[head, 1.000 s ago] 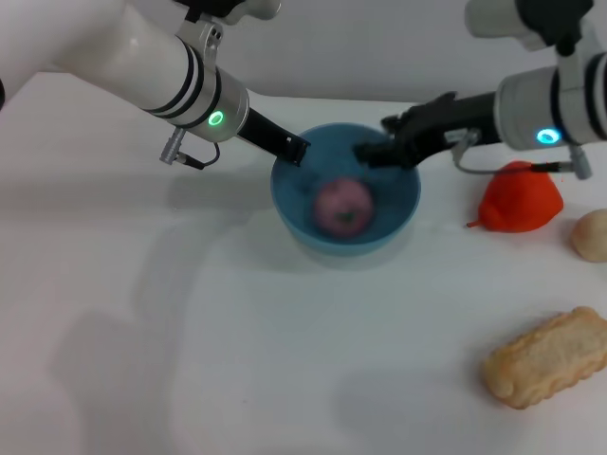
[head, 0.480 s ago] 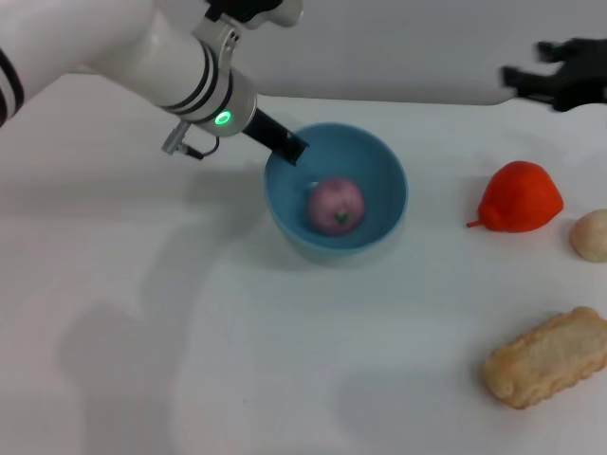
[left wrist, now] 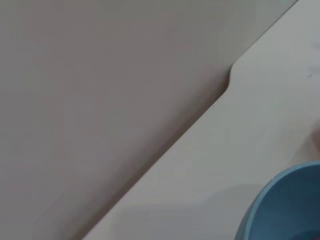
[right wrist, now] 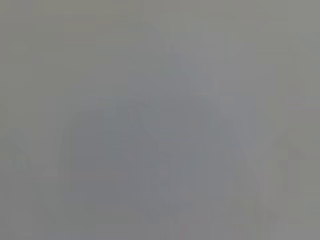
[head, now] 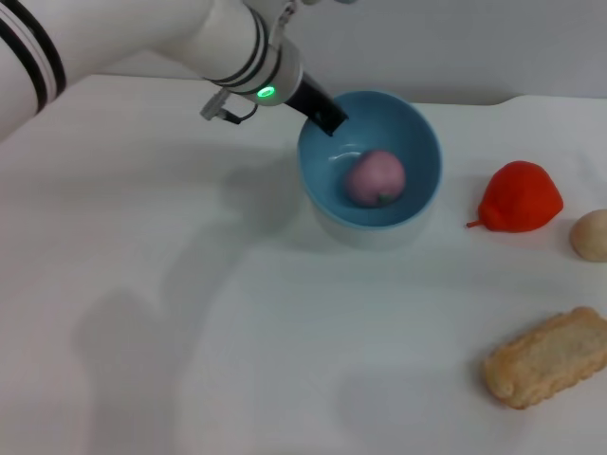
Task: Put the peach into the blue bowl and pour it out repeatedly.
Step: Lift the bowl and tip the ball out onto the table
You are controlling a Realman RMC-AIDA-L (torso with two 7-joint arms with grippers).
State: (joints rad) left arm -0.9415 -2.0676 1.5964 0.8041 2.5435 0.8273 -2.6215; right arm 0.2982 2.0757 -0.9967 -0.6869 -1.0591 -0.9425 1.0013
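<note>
Peach sits inside the blue bowl, resting against the inner wall toward five o'clock of the bowl's centre, with a small green mark showing at its lower edge. Bowl appears lifted and tipped, its opening facing the head camera, with a soft shadow on the white table beneath it. Left gripper holds the bowl's rim at about ten o'clock, a dark finger clamped over the edge and reaching inside; the jaws are closed on the rim. Left arm runs in from eleven o'clock, white, with a green light glowing near the wrist. Left wrist view shows only a curved section of the bowl's blue wall against the table's edge and a plain grey background. Right gripper appears in no view; the right wrist view shows nothing but flat grey. At three o'clock from the bowl, well apart, lies a red-orange pointed fruit. Just beyond it, at the frame's edge, sits a beige ball. At five o'clock from the bowl, well apart, lies a tan piece of bread.
</note>
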